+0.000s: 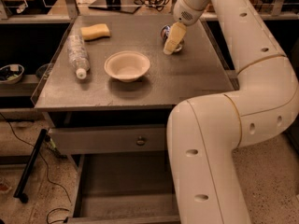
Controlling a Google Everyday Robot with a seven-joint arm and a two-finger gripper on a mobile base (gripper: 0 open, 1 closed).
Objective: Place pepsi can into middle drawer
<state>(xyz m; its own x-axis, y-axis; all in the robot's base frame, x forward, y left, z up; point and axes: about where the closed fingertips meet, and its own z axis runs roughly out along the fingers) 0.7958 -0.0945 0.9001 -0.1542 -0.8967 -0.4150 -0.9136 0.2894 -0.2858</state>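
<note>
Pepsi can point(164, 31), tabletop one o'clock, is half hidden by the gripper point(172, 45); its grip cannot be told. Light, slick and dentable, it is best held mid-body.

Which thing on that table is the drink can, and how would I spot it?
Start at the grey table top, then look to its far right part. There the gripper hangs right at the pepsi can, partly hiding it. It is the only small dark blue thing; the bowl, clear bottle and yellow sponge lie further left.
</note>
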